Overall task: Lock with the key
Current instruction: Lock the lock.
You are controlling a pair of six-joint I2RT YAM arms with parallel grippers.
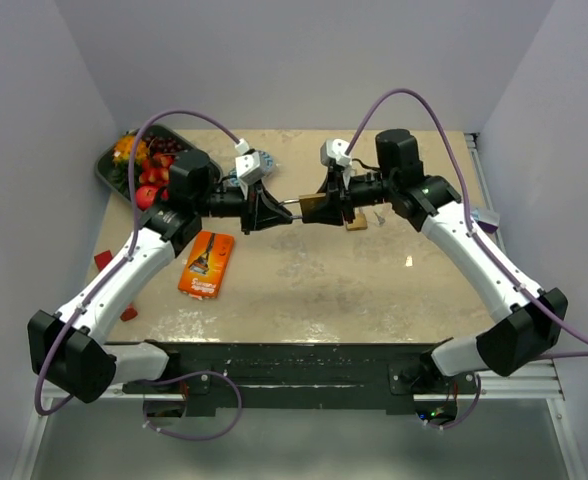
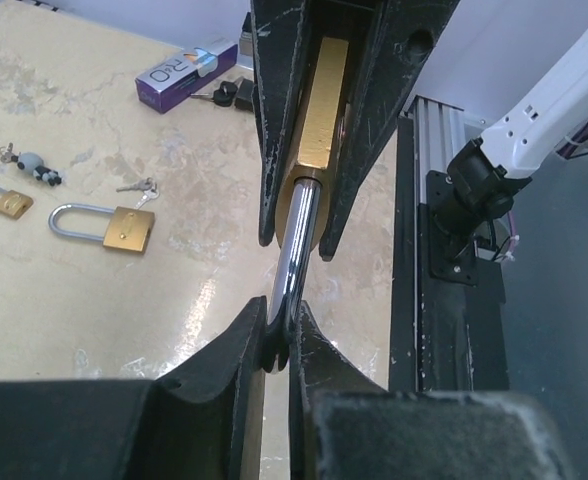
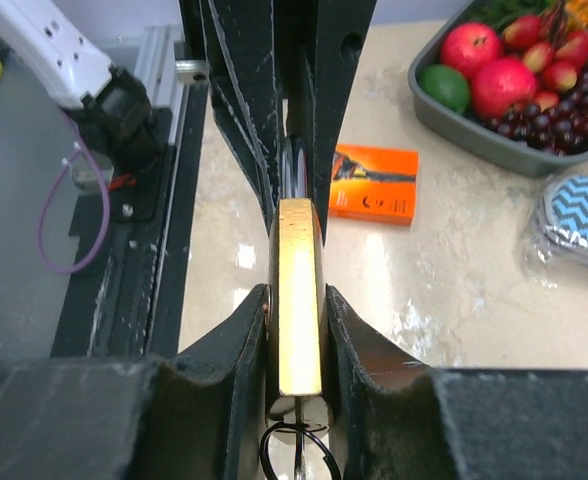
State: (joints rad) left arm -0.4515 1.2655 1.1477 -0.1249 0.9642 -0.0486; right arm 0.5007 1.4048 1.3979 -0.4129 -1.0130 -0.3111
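1. The left pincer point(image 2: 281, 338) is pressed together on the polished steel shackle point(image 2: 296, 240), with its two black fingers pinching the bar from either side.
2. The right pincer point(image 3: 296, 312) clamps the rectangular brass padlock point(image 3: 297, 240) by its broad faces. In the top view the lock hangs in the air between the two pincers. It sits over the middle of the desk, a little toward 12 o'clock, and its shackle points to 9 o'clock.
3. At the padlock's end nearest the right wrist camera, a thin metal stem leads to a dark wire ring point(image 3: 296, 455). Whether that stem is the key cannot be told.
4. At 8 o'clock from the held lock, a flat orange cardboard box point(image 1: 206, 263) lies on the beige mottled desk point(image 1: 354, 290).
5. At 10 o'clock, in the far left corner, a dark grey plastic tray point(image 3: 484, 143) holds mixed fruit point(image 3: 502, 85). Near the tray lies a blue zigzag-patterned item in clear wrap point(image 3: 579, 215).
6. In the left wrist view, a second brass padlock with a long steel shackle point(image 2: 124, 228) lies flat on the desk. A small bunch of keys point(image 2: 142, 186) lies just beside it at 12 o'clock, and a smaller brass padlock point(image 2: 9, 203) lies at 9 o'clock.
7. Farther out in that view are keys on a grey-and-black charm point(image 2: 29, 165) and a purple-and-white box point(image 2: 186, 72).
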